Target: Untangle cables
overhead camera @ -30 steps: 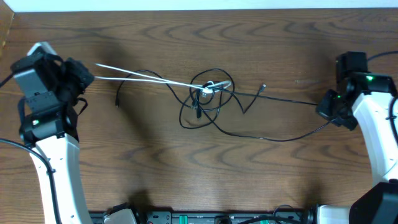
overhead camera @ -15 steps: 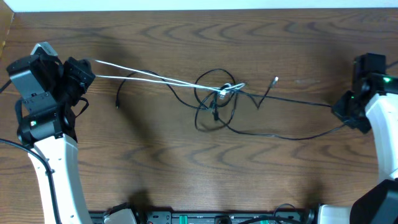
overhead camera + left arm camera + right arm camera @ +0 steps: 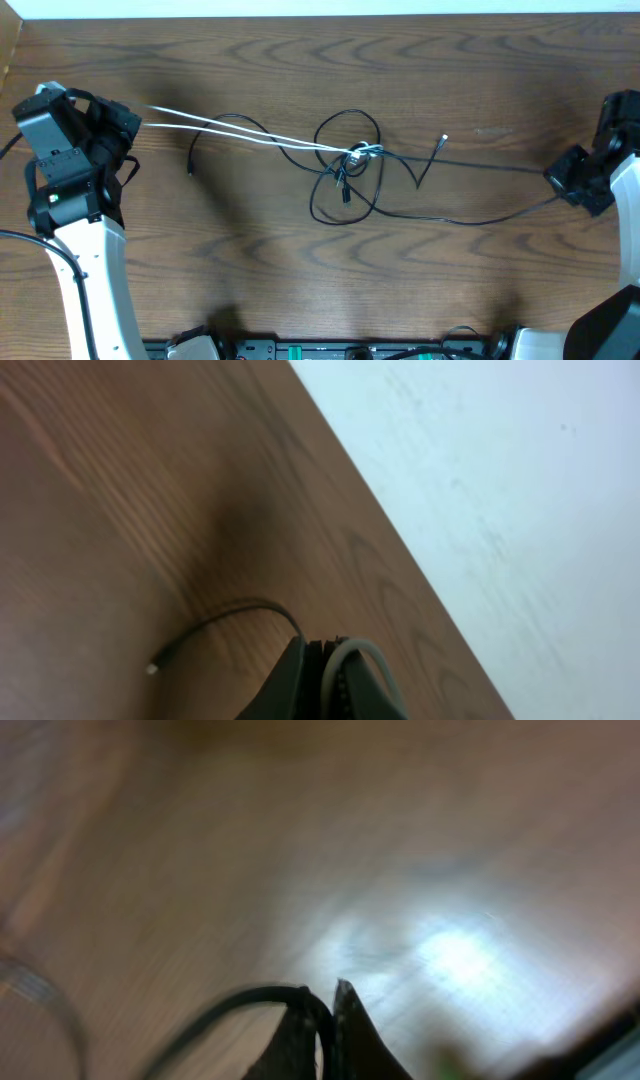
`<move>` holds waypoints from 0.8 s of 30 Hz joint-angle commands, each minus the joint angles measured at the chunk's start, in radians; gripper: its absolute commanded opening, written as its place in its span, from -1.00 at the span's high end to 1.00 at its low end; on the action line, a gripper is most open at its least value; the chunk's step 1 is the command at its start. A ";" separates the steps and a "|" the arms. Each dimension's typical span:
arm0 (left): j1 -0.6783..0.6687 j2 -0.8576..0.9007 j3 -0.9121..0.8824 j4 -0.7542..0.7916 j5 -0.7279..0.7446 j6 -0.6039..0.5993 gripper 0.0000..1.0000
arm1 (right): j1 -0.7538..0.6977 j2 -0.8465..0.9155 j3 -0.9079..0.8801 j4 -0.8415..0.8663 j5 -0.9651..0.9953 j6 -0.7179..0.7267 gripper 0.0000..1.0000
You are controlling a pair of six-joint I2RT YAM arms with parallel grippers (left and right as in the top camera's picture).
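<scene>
Spreading further apart now: left gripper [image 3: 135, 118] is pinching white cable [image 3: 240, 135], right gripper [image 3: 555, 180] black cable [image 3: 480, 167] (knot [image 3: 355, 155] is cinching); you should be easing tension.

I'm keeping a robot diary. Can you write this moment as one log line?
left gripper: shut on thin white cable | right gripper: shut on thin black cable | cable knot: mid-table, tangled

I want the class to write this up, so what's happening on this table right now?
Two robot arms hold tangled cables stretched across the table. The left tool is shut on the white cable, taut from the left; the right tool is shut on a black cable at the right. The knot sits between them, not yet undone.
</scene>
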 commanded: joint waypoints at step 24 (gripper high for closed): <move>-0.615 -0.079 0.079 0.225 0.690 0.215 0.85 | 0.592 0.036 0.000 0.422 -0.371 -0.510 -0.77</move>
